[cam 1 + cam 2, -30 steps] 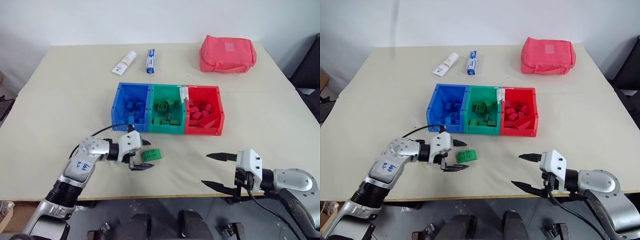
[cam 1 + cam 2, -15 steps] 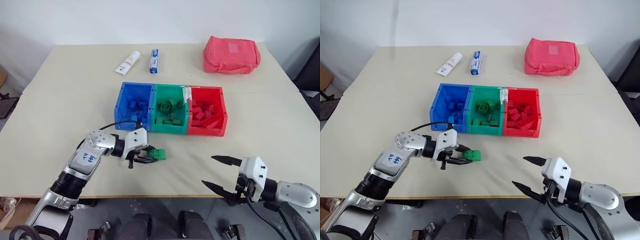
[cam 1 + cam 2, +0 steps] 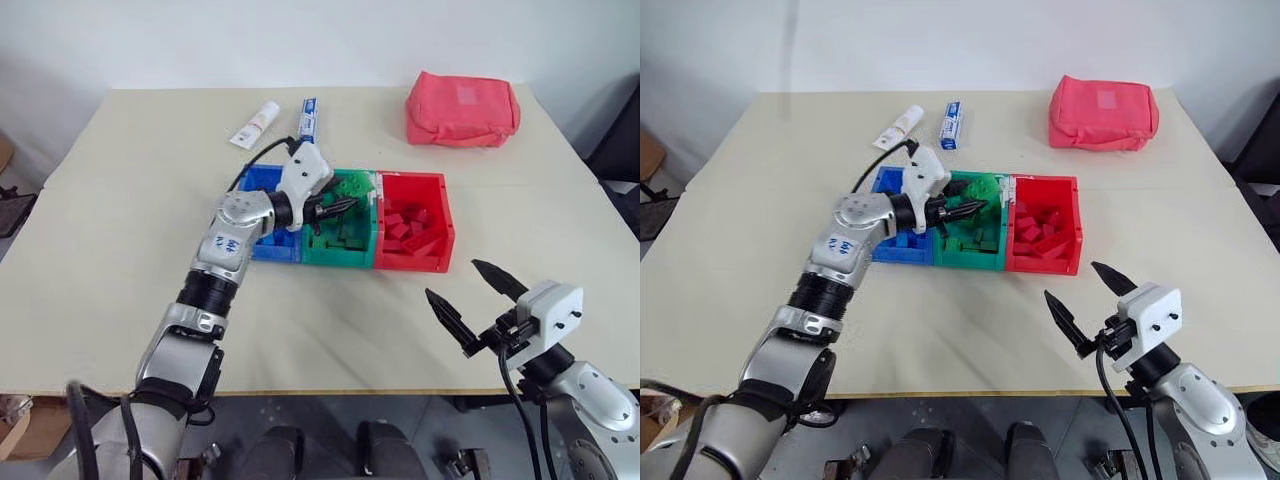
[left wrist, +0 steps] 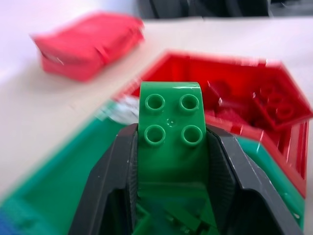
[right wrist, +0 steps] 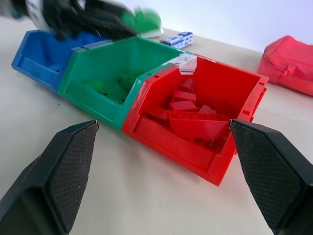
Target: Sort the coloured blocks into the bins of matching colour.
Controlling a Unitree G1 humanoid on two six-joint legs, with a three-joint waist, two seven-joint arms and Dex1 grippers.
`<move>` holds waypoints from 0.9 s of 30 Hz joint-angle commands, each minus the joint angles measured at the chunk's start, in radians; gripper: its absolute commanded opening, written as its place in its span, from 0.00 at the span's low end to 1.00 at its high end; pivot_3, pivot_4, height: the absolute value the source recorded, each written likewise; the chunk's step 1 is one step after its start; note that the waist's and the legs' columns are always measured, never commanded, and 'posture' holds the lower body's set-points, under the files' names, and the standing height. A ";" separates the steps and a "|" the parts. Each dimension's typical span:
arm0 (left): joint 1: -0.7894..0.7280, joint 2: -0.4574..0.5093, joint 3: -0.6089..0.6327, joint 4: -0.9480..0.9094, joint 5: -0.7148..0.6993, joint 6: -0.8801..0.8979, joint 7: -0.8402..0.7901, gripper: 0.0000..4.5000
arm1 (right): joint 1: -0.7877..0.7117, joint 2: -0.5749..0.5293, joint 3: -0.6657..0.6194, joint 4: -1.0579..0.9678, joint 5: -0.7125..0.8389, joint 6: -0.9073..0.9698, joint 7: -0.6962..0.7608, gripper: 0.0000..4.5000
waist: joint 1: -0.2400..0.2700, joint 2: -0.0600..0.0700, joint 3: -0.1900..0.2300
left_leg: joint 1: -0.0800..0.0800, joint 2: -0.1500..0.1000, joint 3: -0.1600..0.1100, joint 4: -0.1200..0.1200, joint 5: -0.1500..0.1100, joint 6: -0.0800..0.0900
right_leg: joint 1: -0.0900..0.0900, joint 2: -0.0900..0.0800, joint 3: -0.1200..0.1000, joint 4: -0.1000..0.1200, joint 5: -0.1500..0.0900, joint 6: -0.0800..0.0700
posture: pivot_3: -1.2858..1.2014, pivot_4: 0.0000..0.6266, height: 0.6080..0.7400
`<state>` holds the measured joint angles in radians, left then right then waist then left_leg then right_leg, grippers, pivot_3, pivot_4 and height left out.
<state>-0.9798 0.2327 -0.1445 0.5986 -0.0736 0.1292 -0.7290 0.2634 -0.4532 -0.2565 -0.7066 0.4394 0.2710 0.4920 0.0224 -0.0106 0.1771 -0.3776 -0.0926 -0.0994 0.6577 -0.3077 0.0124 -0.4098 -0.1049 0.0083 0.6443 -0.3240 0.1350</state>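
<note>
Left gripper point(image 4: 171, 147) clamped on green block point(image 4: 171, 128), over green bin point(image 3: 336, 252); right gripper point(image 3: 478, 295) agape. Released early, could bounce into red bin point(image 3: 412, 238) at three o'clock.

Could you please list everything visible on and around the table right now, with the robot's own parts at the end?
Table: one, beige, under everything.
Bins: three joined in a row, blue, green, red, mid-table.
Blocks in the bins: several, each in its own colour's bin; count unclear.
Green block: one, gripped over the green bin.
Toothpaste: one white tube and one blue-white box, behind the bins.
Fabric pouch: one, red, far right.
Left gripper: jaws shut on the green block.
Right gripper: jaws open, near edge.
</note>
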 commanded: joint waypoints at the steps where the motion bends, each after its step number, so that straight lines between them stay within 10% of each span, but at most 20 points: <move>1: -0.053 0.001 0.000 0.064 0.031 -0.058 0.012 0.61 | -0.012 -0.008 -0.001 -0.049 -0.006 0.000 -0.018 1.00 | -0.001 0.000 0.000 | 0.000 0.000 0.000 0.000 0.000 0.000 | 0.000 0.000 0.000 0.000 0.000 0.000 | 0.52 0.24 1.00; 7: 0.007 0.035 0.044 -0.058 -0.069 -0.090 -0.134 1.00 | -0.022 -0.035 0.001 -0.049 0.019 0.015 0.017 1.00 | 0.000 0.000 0.000 | 0.000 0.000 0.000 0.000 0.000 0.000 | 0.000 0.000 0.001 0.000 0.000 0.000 | 0.52 0.24 1.00; 17: 0.341 0.410 0.201 -0.295 -0.210 -0.102 -0.420 1.00 | -0.064 -0.250 -0.025 0.106 0.110 0.022 0.306 1.00 | -0.022 0.001 0.000 | 0.001 0.003 -0.001 -0.001 0.000 -0.001 | 0.000 0.001 0.001 0.000 -0.001 -0.001 | 0.52 0.24 1.00; 27: 0.689 0.511 0.324 -0.487 -0.234 -0.083 -0.368 1.00 | -0.154 -0.285 0.009 0.296 0.045 -0.089 0.429 1.00 | 0.001 0.001 0.000 | 0.001 0.001 -0.001 0.000 -0.002 0.001 | 0.002 -0.006 0.000 -0.002 0.000 -0.001 | 0.52 0.24 1.00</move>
<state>-0.2936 0.7317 0.1481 0.1626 -0.2931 0.0605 -1.1124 0.1219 -0.7402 -0.2400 -0.3978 0.4855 0.2118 0.9184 0.0233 -0.0099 0.1767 -0.3767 -0.0908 -0.1009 0.6577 -0.3094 0.0130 -0.4083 -0.1108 0.0086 0.6429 -0.3245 0.1339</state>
